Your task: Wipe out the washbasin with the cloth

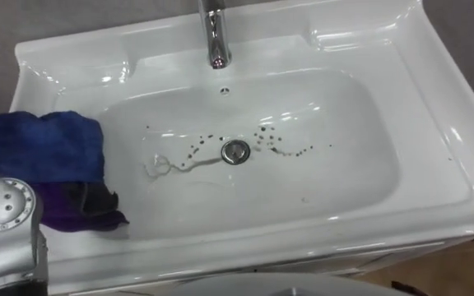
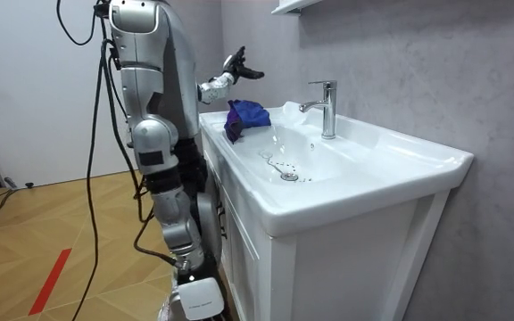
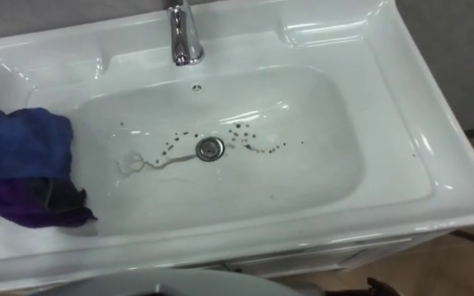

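The white basin [image 1: 336, 164] had dark specks and a pale smear around its drain [image 1: 235, 151]. A blue cloth [image 1: 44, 144] lay bunched on its left rim. The left hand [image 2: 236, 68] hung above the cloth, fingers spread and holding nothing. The tap [image 1: 215, 41] was cut off at the top.

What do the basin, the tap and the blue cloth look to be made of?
Basin: glazed white ceramic, probably, by its hard glossy highlights. Tap: polished chrome-like metal, mirror reflections. Cloth: soft napped fabric, likely microfibre, matte blue with a purple part, crumpled on the basin's left rim.
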`<state>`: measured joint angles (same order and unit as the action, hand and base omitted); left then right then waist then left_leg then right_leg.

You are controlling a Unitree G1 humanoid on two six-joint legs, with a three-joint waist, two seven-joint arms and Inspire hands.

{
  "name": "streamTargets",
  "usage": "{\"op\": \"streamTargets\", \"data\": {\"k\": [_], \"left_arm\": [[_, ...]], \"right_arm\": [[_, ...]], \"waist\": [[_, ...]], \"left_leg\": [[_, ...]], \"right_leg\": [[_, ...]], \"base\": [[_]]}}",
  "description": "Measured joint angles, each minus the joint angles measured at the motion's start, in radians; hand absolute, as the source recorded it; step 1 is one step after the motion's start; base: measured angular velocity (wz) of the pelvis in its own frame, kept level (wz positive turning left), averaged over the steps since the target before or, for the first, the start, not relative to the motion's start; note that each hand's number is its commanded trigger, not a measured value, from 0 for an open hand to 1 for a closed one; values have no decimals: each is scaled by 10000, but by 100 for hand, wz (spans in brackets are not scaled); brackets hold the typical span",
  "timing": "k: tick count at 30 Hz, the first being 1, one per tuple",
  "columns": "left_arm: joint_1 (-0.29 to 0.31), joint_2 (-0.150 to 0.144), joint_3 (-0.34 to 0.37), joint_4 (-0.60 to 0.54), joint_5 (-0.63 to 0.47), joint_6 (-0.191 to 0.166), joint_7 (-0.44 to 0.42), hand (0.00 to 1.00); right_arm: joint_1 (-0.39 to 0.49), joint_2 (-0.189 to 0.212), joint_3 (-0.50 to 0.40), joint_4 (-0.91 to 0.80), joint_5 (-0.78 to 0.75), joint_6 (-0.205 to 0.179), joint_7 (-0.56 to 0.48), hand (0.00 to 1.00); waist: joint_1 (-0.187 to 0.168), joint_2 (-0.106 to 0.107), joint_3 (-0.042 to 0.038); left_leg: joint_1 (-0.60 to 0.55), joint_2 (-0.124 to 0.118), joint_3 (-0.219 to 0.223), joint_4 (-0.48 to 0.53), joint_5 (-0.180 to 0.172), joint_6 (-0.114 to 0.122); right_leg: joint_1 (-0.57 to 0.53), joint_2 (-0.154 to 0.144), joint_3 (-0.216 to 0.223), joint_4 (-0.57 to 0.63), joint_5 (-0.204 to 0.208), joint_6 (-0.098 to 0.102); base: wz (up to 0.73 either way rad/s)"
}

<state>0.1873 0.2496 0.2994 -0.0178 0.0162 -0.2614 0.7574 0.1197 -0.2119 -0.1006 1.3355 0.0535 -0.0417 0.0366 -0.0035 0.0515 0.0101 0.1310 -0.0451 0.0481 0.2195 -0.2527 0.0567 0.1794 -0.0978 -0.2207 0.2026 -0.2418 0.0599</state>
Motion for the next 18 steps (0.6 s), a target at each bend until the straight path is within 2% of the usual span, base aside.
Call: {"op": "streamTargets", "data": {"k": [1,7,10,18], "left_arm": [[0,-11,-165,3,22,1,-125,0],[14,-209,-703,5,445,132,-476,0],[13,-326,-718,22,657,133,-526,0],[248,-413,-1147,1301,1231,232,-438,0]], "right_arm": [[-3,-1,9,9,81,2,2,0],[-12,5,40,153,308,120,94,0],[-19,9,105,200,320,120,95,0],[-14,4,310,202,277,194,101,0]], "waist": [[-10,-17,21],[-9,-72,-23],[-20,-105,-44],[43,-162,-67]], "left_leg": [[-3,9,25,-2,0,0],[1,4,56,-41,0,1],[3,0,63,-31,1,1],[37,6,171,-16,3,3]], "right_leg": [[-23,2,29,0,2,0],[-57,7,133,11,11,8],[-55,7,144,9,14,10],[-55,20,205,32,14,9]], "base": [[-6],[-1],[0],[-4]]}}
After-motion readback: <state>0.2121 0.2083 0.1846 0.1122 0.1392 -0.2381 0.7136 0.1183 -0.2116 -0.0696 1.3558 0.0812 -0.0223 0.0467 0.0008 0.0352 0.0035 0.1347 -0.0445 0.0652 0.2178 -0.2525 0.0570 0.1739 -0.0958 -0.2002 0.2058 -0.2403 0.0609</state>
